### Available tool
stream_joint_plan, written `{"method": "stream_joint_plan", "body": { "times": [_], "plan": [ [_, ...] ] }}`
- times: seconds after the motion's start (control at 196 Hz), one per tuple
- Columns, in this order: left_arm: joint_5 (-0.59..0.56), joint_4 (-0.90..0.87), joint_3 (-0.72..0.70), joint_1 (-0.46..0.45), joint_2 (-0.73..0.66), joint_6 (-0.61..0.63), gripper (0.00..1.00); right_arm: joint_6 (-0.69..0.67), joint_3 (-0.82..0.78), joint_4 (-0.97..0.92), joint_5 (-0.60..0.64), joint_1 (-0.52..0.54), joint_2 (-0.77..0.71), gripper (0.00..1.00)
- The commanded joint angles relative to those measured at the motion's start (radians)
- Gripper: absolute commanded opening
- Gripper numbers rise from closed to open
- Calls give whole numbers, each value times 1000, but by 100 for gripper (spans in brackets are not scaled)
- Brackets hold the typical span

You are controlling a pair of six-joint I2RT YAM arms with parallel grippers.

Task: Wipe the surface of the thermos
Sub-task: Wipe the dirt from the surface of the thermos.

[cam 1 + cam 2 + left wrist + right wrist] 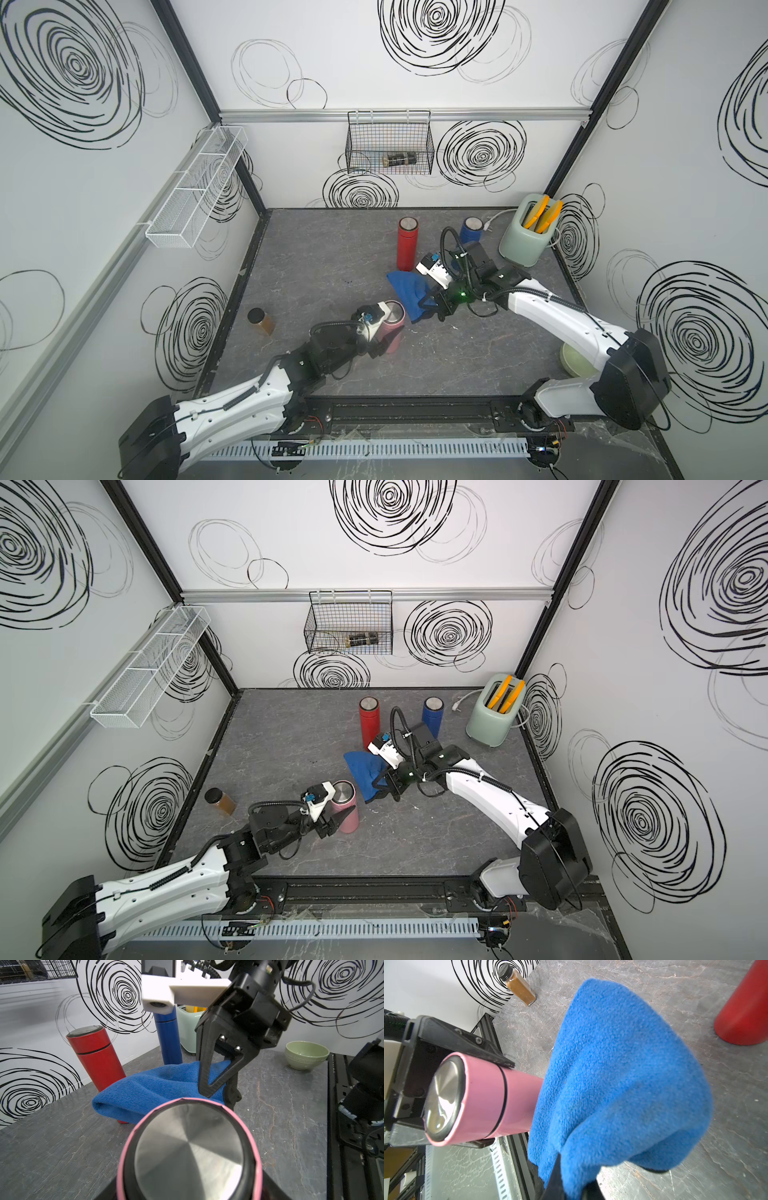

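left gripper (492, 1103) reaches in low, straddling the pink thermos (395, 332), grip unclear; right gripper (218, 1095), angled down, pinches blue cloth (158, 1086).

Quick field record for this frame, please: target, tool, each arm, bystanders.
target: pink thermos, upright
tool: blue cloth, hanging beside the target; contact unclear
left gripper: fingers on either side of the pink thermos; clamped or not, cannot tell
right gripper: shut on the blue cloth
bystanders: red thermos, blue thermos, toaster, spice jar, green bowl

no legible txt; green bowl (305, 1062) embossing unreadable
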Motion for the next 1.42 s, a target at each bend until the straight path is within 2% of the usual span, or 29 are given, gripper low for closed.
{"method": "stream_joint_plan", "body": {
  "times": [0.0,0.168,0.321,0.454,0.566,0.816,1.025,1.183,1.417],
  "plan": [
    [7,93,-11,12,-11,7,0,5,35,-44,8,5,-43,0],
    [16,84,-2,40,-12,7,0,4,65,-98,18,5,-77,0],
    [14,75,11,49,-13,15,0,11,77,-119,-26,13,-164,0],
    [4,59,36,48,7,28,0,57,86,-114,-52,57,-208,0],
    [12,62,58,46,21,40,0,73,99,-121,-16,126,-194,0],
    [8,58,86,23,37,65,0,98,121,-103,29,221,-128,0],
    [22,59,89,9,35,77,0,83,154,-67,67,224,-46,0],
    [27,59,83,2,39,82,0,53,242,-70,111,222,61,0],
    [14,59,86,2,47,85,0,21,353,-149,125,222,185,0]
  ]
}}
